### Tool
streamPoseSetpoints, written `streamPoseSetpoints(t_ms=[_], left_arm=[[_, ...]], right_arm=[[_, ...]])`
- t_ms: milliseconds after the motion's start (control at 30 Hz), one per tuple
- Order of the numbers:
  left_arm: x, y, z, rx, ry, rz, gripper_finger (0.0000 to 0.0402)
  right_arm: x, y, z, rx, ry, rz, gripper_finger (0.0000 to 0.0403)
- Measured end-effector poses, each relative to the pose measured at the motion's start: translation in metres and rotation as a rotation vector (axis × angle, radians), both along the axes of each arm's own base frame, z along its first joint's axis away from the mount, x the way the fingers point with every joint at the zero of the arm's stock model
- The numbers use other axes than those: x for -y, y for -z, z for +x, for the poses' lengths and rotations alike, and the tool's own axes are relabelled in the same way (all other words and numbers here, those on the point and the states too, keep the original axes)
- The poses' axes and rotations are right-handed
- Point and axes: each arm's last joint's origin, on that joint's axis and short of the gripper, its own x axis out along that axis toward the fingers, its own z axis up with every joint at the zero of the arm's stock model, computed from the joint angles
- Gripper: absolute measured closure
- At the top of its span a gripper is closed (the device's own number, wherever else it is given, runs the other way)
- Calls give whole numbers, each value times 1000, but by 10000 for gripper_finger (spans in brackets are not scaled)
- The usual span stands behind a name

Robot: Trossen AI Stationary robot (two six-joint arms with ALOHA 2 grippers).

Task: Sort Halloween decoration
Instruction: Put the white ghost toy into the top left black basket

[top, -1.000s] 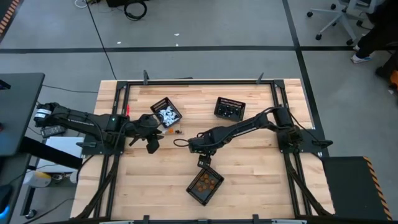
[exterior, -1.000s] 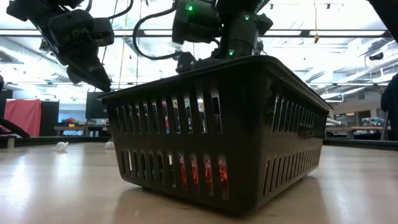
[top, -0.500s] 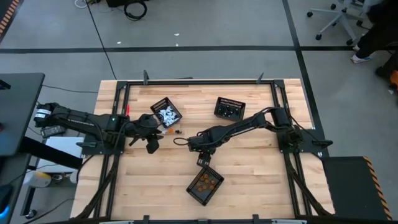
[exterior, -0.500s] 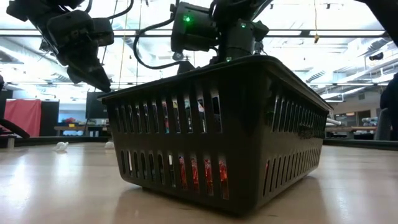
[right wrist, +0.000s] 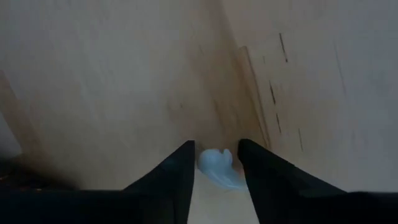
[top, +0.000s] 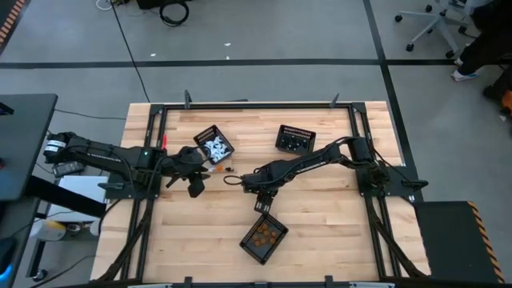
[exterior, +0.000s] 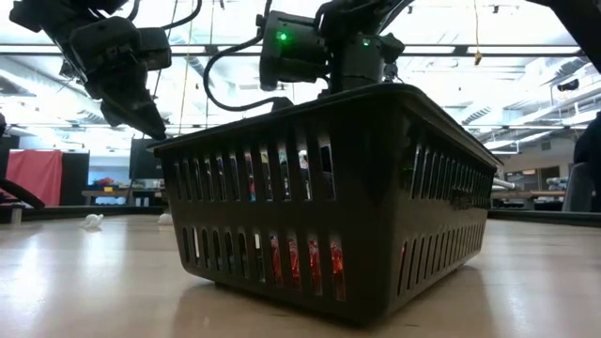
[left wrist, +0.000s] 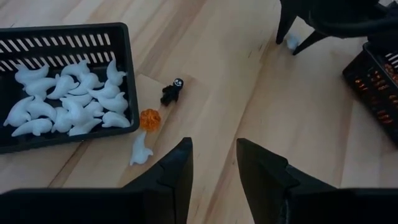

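A small white ghost [right wrist: 217, 167] lies on the wooden table, and my right gripper [right wrist: 216, 163] points down at it with one finger on either side. The high view puts this gripper [top: 245, 183] mid-table. My left gripper [left wrist: 214, 163] hangs open above the table at the left [top: 196, 185], touching nothing. In front of it a white ghost [left wrist: 140, 150], an orange pumpkin [left wrist: 150, 119] and a black figure [left wrist: 171, 92] lie loose beside the basket of white ghosts [left wrist: 127, 74]. My right gripper has the white ghost's head end [right wrist: 211, 159] between its two fingers, which come from above, pointing down. The fingers [right wrist: 181, 169] stand close against both its sides. The ghost lies on the table, its tail [right wrist: 237, 183] running under one finger.
Three black mesh baskets stand on the table: one with white ghosts [top: 214, 146] toward the back just left of centre, one with black pieces [top: 295, 139] toward the back just right of centre, one with orange pieces [top: 264, 238] near the front, which fills the low view [exterior: 329, 197].
My right gripper has sunk a little toward the table and shifted slightly toward the table's back edge.
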Motion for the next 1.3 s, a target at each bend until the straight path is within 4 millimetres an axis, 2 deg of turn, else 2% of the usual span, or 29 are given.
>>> streamPoseSetpoints(t_ms=[200,333,800,1000,1100,1300], left_arm=[[0,0,0,-1,0,0,269],[0,1,-1,-9,0,0,269],[0,-4,-4,2,-9,-10,269],[6,-3,-15,12,-10,-43,269],[11,7,-26,36,-6,-37,269],[20,15,-39,253,25,-136,269]], right_arm=[[2,0,0,-6,-24,24,307],[2,0,0,-7,-34,45,325],[11,-24,12,54,-54,49,329],[14,-54,27,152,-69,70,329],[22,-70,38,257,-65,70,329],[57,-82,54,439,34,52,328]])
